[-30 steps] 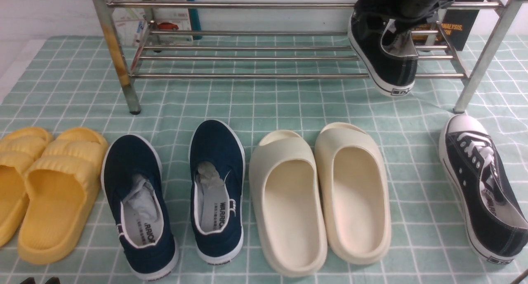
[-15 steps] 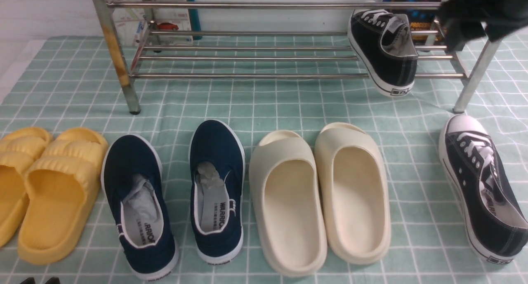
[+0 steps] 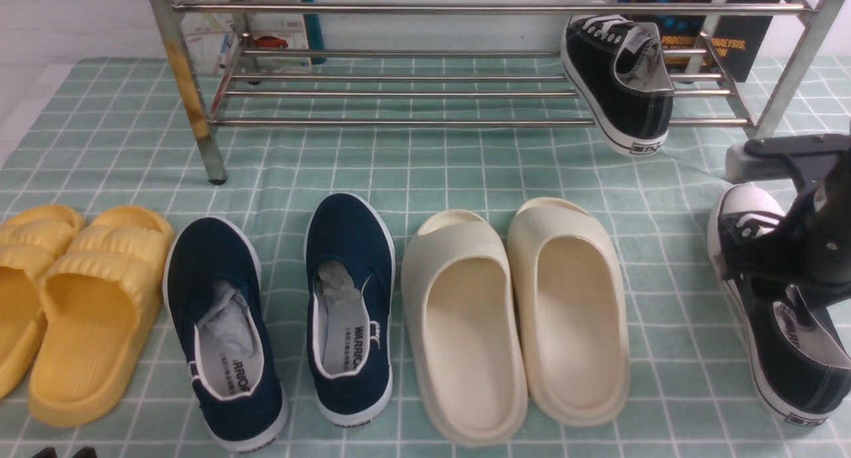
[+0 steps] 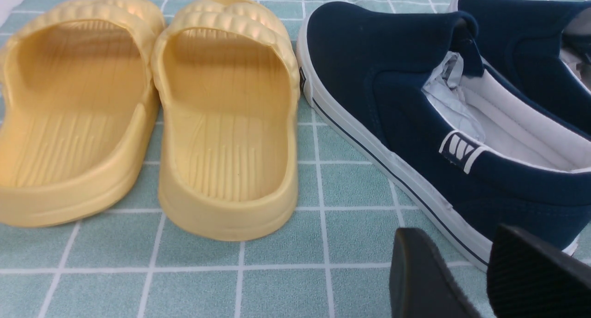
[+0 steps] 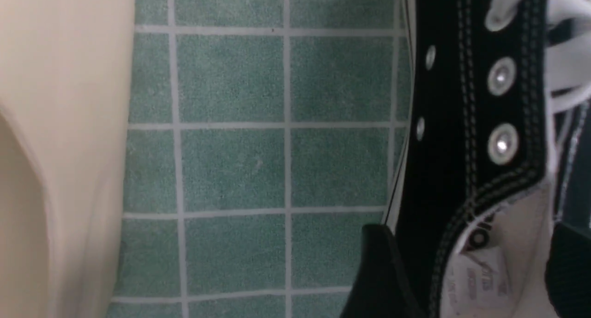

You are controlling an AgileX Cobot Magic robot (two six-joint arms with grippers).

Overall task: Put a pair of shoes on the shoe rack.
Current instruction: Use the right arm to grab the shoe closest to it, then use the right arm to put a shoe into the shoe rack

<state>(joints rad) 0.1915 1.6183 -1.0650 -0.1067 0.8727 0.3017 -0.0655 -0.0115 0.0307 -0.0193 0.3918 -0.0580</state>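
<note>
One black sneaker (image 3: 621, 79) of the pair of shoes rests tilted on the right end of the shoe rack's (image 3: 399, 121) lower bars, heel towards me. The other black sneaker (image 3: 794, 358) lies on the cloth at the far right. My right gripper (image 3: 764, 272) is down over its laced middle. In the right wrist view the right gripper (image 5: 471, 267) is open and straddles this sneaker's (image 5: 461, 147) side wall: one finger (image 5: 378, 272) is outside, the other over the lining. My left gripper (image 4: 461, 244) hangs low and open beside a navy slip-on, holding nothing.
On the green checked cloth, left to right, lie yellow slides (image 3: 73, 305), navy slip-ons (image 3: 286, 312) and cream slides (image 3: 518, 312). The rack's rust-stained leg (image 3: 189, 92) stands at the back left. Books (image 3: 725, 39) lean behind the rack.
My right gripper left the sneaker on the rack, swung off to the right, then came down over the sneaker on the cloth. The left arm has not moved.
</note>
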